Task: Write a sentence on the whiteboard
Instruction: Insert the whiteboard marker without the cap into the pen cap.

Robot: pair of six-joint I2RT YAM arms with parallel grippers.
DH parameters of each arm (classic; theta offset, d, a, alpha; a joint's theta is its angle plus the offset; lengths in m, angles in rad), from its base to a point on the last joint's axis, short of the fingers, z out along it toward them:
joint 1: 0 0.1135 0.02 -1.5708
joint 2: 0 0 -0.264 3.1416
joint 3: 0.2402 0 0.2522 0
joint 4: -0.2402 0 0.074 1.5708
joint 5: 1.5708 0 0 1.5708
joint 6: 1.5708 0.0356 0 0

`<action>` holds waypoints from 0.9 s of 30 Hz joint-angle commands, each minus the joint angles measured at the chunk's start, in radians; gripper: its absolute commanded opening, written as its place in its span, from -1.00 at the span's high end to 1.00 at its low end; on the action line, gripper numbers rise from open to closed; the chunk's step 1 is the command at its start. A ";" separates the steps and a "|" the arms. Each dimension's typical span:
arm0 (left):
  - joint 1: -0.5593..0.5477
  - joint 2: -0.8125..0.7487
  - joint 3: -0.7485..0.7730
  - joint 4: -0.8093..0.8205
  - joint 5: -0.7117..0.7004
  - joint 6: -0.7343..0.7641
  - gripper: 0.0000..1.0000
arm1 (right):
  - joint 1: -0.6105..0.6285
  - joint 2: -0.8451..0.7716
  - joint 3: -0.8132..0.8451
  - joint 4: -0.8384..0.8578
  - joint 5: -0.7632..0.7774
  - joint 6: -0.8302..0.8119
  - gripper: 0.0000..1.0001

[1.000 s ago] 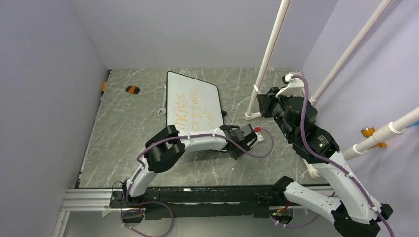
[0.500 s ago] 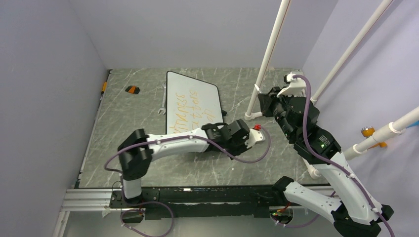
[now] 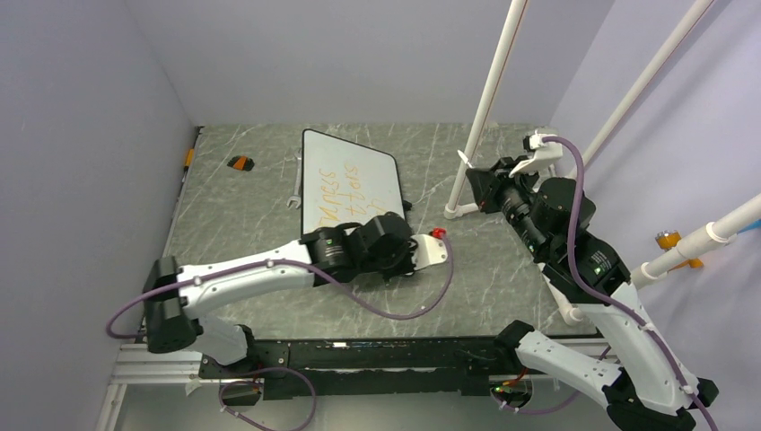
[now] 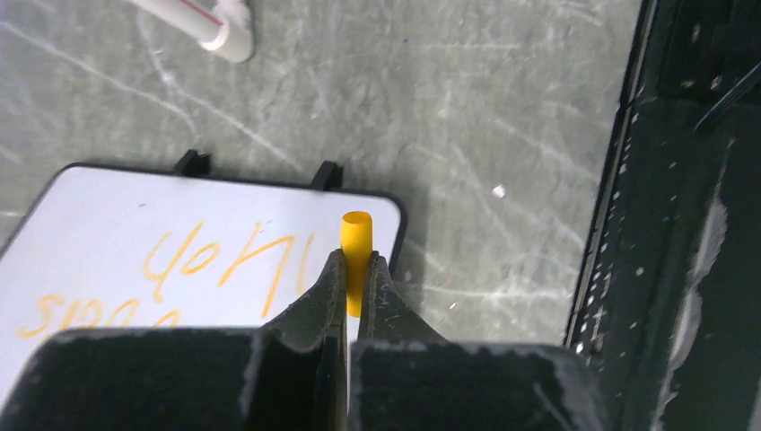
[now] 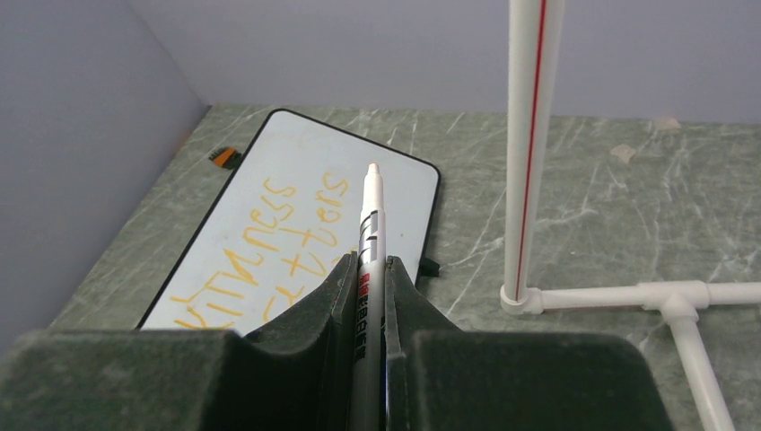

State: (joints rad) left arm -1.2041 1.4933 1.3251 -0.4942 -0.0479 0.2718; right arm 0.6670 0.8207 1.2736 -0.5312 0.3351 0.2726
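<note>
We swing the left gripper (image 4: 357, 263), clamped on the yellow cap (image 4: 356, 232), leftward in frame. The right gripper (image 5: 372, 266) pinches the marker (image 5: 370, 211). The sentence (image 5: 289, 226) looks written, so capping seems next.

I am working in a robot test lab: plain pale purple walls (image 3: 90, 135), a grey marbled table top (image 3: 233, 215), white plastic pipe poles (image 3: 489, 99).

Left arm (image 3: 251, 274) low, outstretched, left gripper (image 4: 357, 269) closed; right arm (image 3: 588, 260) raised, right gripper (image 5: 371, 267) closed too.
</note>
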 commanded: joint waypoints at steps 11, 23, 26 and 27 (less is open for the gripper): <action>0.117 -0.486 -0.343 0.274 -0.101 0.268 1.00 | -0.003 0.021 0.032 -0.010 -0.240 0.008 1.00; 0.287 -0.579 -0.380 0.303 0.027 0.329 1.00 | -0.003 0.060 -0.018 0.040 -0.511 -0.019 1.00; 0.371 -0.581 -0.379 0.273 0.160 0.291 1.00 | -0.002 0.069 -0.028 0.043 -0.579 -0.035 1.00; 0.389 -0.589 -0.394 0.286 0.200 0.283 1.00 | -0.002 0.072 -0.029 0.042 -0.599 -0.041 1.00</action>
State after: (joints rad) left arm -0.8852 0.9287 0.9375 -0.2405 -0.0261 0.5835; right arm 0.6662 0.8860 1.2484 -0.5301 -0.1398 0.2642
